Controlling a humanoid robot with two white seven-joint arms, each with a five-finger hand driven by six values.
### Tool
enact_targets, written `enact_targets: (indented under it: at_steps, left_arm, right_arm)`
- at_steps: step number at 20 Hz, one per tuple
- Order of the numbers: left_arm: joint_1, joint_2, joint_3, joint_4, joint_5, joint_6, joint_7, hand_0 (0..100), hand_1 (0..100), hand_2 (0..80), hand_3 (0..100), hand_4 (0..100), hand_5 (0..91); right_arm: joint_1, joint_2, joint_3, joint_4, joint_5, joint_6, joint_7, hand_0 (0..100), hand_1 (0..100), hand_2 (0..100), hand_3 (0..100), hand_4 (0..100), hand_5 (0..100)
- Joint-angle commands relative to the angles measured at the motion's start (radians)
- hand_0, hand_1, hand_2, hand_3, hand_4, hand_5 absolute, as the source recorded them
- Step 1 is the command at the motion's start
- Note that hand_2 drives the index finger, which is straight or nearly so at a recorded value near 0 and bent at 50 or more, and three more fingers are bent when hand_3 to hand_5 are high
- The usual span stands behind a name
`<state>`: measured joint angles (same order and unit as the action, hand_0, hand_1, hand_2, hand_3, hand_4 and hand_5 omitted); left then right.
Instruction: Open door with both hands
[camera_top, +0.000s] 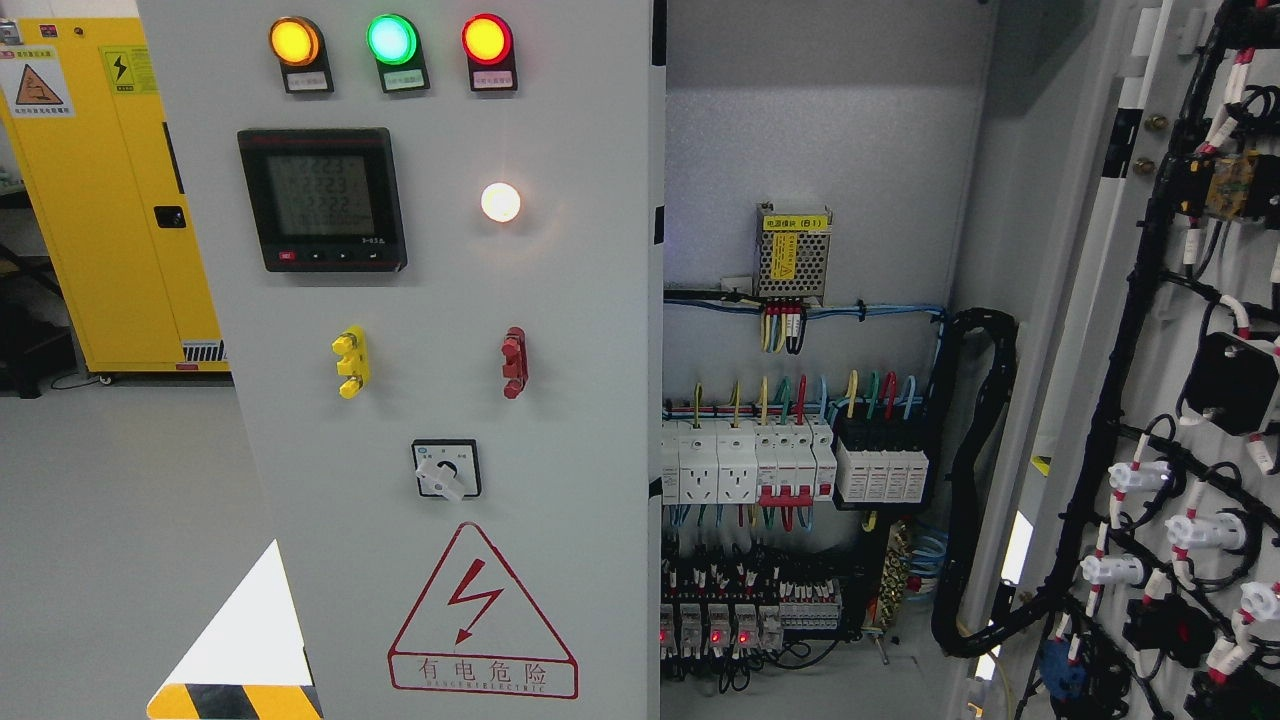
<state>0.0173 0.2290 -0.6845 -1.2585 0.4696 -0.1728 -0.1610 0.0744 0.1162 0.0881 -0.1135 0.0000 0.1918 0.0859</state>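
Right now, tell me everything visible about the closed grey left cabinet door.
The grey painted metal left door stands shut and upright beside the open compartment. It carries three lit lamps, amber, green and red, a black digital meter, a glowing white lamp, yellow and red handles, a rotary switch and a red warning triangle. No hand touches it.

We note a yellow cabinet (110, 190) standing on the grey floor (110, 480) at far left. A black-and-yellow hazard stripe (235, 700) shows at bottom left.
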Motion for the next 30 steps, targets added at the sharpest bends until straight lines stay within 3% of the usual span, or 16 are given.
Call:
enact_targets:
  at_steps: [1, 6, 9, 12, 18, 24, 30]
  left_arm:
    - [0.038, -0.128, 0.186, 0.6, -0.037, -0.034, -0.003, 0, 0, 0.0, 0, 0, 0.0]
    - [0.029, -0.252, 0.37, 0.916, -0.034, -0.033, -0.018, 0, 0, 0.0, 0, 0, 0.0]
    - [0.027, -0.275, 0.456, 1.025, -0.034, -0.033, -0.019, 0, 0, 0.0, 0, 0, 0.0]
    - [0.032, -0.27, 0.461, 1.086, -0.039, -0.027, -0.019, 0, 0, 0.0, 0, 0, 0.0]
    - [0.038, -0.27, 0.454, 1.211, -0.042, -0.021, -0.019, 0, 0, 0.0, 0, 0, 0.0]
    - [0.039, -0.267, 0.448, 1.249, -0.046, 0.133, -0.019, 0, 0, 0.0, 0, 0, 0.0]
    - [0.033, -0.257, 0.448, 1.248, -0.046, 0.145, -0.009, 0, 0, 0.0, 0, 0, 0.0]
  right_arm:
    - [-0.005, -0.016, 0.002, 0.0, -0.029, 0.0, 0.0, 26, 0, 0, 0, 0, 0]
    - [-0.007, -0.026, 0.005, 0.0, -0.029, 0.0, 0.0, 26, 0, 0, 0, 0, 0]
    - [-0.005, -0.03, 0.002, 0.0, -0.029, 0.0, 0.0, 26, 0, 0, 0, 0, 0]
    - [-0.007, -0.049, -0.001, 0.0, -0.029, 0.0, 0.0, 26, 0, 0, 0, 0, 0]
    - [-0.007, -0.049, 0.001, 0.0, -0.029, 0.0, 0.0, 26, 0, 0, 0, 0, 0]
    - [-0.013, -0.052, 0.002, 0.0, -0.029, 0.0, 0.0, 26, 0, 0, 0, 0, 0]
    - [-0.012, -0.059, 0.001, 0.0, -0.029, 0.0, 0.0, 26, 0, 0, 0, 0, 0]
